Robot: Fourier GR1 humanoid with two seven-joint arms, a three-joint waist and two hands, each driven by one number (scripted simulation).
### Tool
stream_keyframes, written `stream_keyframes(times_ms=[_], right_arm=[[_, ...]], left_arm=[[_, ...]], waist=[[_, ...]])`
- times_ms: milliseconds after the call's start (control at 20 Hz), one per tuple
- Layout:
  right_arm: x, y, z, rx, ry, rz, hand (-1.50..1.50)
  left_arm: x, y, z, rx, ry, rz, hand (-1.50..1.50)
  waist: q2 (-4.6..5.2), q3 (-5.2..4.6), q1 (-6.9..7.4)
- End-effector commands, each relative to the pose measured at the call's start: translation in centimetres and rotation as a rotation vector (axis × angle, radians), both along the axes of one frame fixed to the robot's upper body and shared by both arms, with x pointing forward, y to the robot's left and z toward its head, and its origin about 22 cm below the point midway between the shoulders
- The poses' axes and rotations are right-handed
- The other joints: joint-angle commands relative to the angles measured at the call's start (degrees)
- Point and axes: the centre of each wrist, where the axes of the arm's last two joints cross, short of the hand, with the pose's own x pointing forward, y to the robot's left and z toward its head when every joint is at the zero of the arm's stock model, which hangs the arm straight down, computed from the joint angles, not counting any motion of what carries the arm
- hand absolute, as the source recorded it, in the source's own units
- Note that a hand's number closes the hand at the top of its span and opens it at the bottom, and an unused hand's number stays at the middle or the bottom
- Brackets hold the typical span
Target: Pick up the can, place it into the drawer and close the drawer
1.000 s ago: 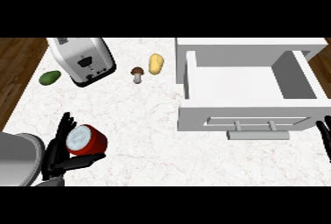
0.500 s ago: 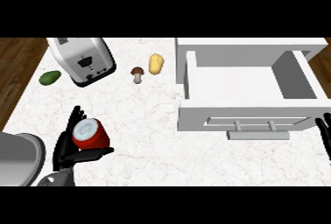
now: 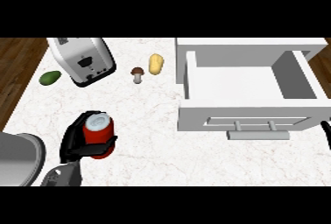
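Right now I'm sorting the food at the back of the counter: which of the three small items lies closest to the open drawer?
The yellow potato. It lies just left of the drawer; the mushroom is further left, the green avocado beyond the toaster.

A single head view is looking steeply down on the bench (image 3: 161, 127) from above the robot's own position, with the left arm coming in from seven o'clock and the right gripper just showing at three o'clock. The toaster (image 3: 82, 61) is sitting toward eleven o'clock, the open drawer (image 3: 249, 94) toward two o'clock.

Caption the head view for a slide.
Left hand curled round the red can, the white drawer open to its right.
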Motion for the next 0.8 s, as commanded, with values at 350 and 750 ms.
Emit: stream_keyframes(times_ms=[350,750], right_arm=[[-1.2,0.5,-0.4,0.008,-0.024,0.005,-1.50],[-1.4,-0.2,-0.9,0.017,-0.023,-0.021,-1.50]], left_arm=[[1.7,1.9,1.5,-0.025,-0.064,0.061,1.50],[4.2,-2.7,7.1,-0.030,-0.109,-0.034,1.50]], waist=[[0.11,-0.07,-0.24],[-0.04,-0.03,-0.05]])
